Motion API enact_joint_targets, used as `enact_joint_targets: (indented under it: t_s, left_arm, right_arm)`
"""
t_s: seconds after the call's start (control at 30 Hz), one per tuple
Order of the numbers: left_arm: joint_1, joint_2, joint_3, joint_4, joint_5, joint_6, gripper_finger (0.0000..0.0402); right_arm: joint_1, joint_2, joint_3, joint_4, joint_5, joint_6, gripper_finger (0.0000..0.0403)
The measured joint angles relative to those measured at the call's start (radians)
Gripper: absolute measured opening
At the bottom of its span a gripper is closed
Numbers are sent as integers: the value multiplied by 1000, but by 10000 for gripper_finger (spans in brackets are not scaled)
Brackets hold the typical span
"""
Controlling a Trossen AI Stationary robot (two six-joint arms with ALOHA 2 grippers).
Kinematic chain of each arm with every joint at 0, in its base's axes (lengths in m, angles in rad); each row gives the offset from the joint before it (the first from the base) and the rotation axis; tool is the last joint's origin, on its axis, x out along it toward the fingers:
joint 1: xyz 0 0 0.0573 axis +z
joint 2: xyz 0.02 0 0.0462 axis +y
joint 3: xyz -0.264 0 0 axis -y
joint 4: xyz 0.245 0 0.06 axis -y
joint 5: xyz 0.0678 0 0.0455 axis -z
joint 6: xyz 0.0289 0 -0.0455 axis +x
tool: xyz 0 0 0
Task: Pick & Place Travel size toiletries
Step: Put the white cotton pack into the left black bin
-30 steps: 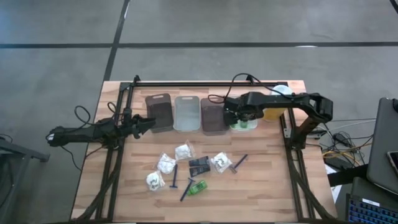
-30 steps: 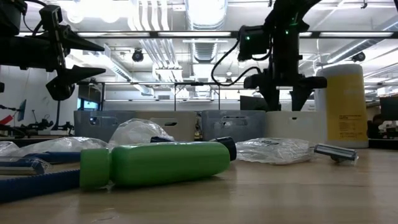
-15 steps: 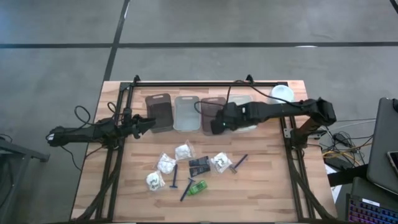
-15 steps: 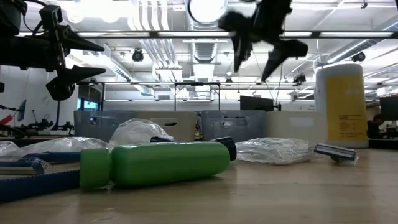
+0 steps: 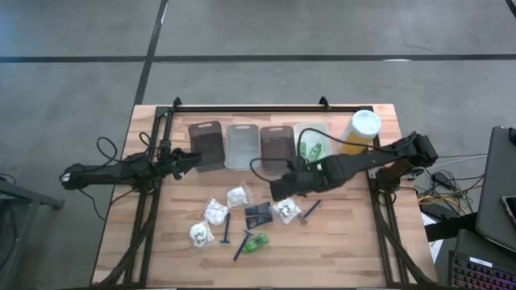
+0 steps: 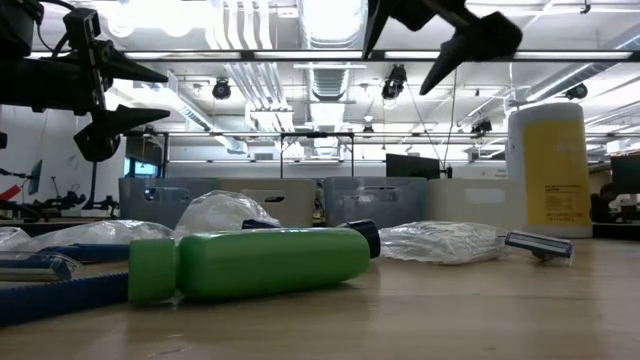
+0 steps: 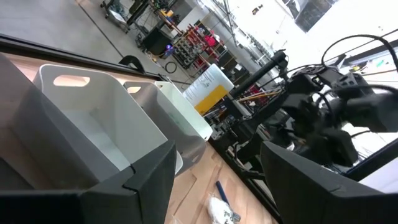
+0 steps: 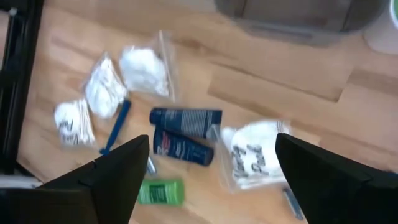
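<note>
Lying loose: 4 white bundles [image 5: 215, 213], 3 razors [image 5: 310, 211], 2 dark tubes [image 5: 258, 212], 1 green bottle [image 5: 257, 242]; both grippers [image 5: 280, 188] empty, fingers apart.

Arms: two slim, matte black, jointed segments
Left arm [image 5: 121, 171]: black cable looping off beside it
Right arm [image 5: 355, 163]: thin black cable arching over its forearm
Fingers [image 8: 112, 177]: dark, flat, wedge-shaped, tapering to points
Markings: none legible

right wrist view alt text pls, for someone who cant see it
The open right gripper hovers over a wooden table scattered with toiletries: two dark blue tubes, white bagged bundles, a green mini bottle and a blue razor.
</note>
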Motion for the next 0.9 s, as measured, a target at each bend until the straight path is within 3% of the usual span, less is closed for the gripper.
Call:
enact_joint_targets:
  t_s: [0.27, 0.9]
  left_arm:
    - [0, 0, 0, 0, 0, 0, 239]
    - [0, 0, 0, 0, 0, 0, 239]
  right_arm:
    - [10, -10, -2, 19, -11, -1, 352]
    - [10, -3, -2, 26, -13, -8, 291]
